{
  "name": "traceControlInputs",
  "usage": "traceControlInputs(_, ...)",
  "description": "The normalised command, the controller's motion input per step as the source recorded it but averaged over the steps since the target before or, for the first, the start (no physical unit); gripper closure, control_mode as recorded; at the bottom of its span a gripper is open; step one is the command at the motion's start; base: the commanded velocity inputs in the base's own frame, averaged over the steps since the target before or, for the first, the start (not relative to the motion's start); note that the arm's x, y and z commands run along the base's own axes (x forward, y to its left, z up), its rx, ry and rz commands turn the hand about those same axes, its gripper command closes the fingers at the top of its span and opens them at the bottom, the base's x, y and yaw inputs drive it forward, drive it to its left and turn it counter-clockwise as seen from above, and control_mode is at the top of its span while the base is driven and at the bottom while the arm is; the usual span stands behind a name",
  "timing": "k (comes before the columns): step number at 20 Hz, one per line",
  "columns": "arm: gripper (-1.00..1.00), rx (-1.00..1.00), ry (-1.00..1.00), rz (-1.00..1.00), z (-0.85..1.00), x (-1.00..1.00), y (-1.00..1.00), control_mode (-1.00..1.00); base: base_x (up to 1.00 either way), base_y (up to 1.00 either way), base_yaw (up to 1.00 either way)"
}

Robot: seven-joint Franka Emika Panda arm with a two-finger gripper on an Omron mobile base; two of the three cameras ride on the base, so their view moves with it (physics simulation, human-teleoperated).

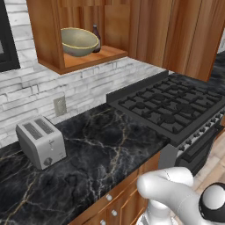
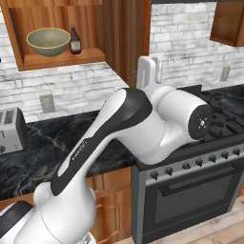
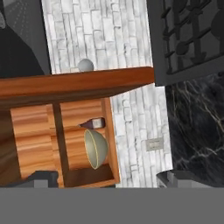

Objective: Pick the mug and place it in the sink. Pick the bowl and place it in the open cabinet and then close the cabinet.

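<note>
Ahead of the pincer (image 3: 105, 177), seen along the hand view, the open wall cabinet (image 3: 39, 131) stands with its door (image 3: 74, 83) swung out edge-on across the frame, a small round silver knob (image 3: 85, 65) showing on it. The pincer's two dark tips sit far apart at the bottom of that view, spread about as wide as they go, with nothing between them and nothing touching them; it grips no object.

Straight beyond the gap between the tips, the pale grey-green bowl (image 3: 96, 148) rests on the cabinet shelf, apart from the pincer, its olive inside showing. Just beside the bowl stands a small dark bottle (image 3: 92, 124), close to its rim.

From the base cameras, the bowl (image 1: 78, 41) sits on the lower shelf of the cabinet (image 1: 48, 35) with the bottle (image 1: 96, 38) right next to it. Below lie the black marble counter (image 1: 105, 149), a silver toaster (image 1: 41, 141) and a gas stove (image 1: 176, 107).
</note>
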Motion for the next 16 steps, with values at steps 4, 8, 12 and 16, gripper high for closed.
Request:
traceControlInputs(4,-1.00,0.04,0.00,0.00,-0.18,0.46,0.00,-1.00,0.00,0.00,0.00)
traceControlInputs(8,-1.00,0.02,0.00,0.00,-0.12,0.58,0.00,-1.00,0.00,0.00,0.00)
traceControlInputs(12,-1.00,0.03,0.00,0.00,-0.02,0.45,-0.11,-1.00,0.00,0.00,0.00)
traceControlInputs(16,-1.00,0.04,0.00,0.00,0.00,0.20,-0.38,-1.00,0.00,0.00,0.00)
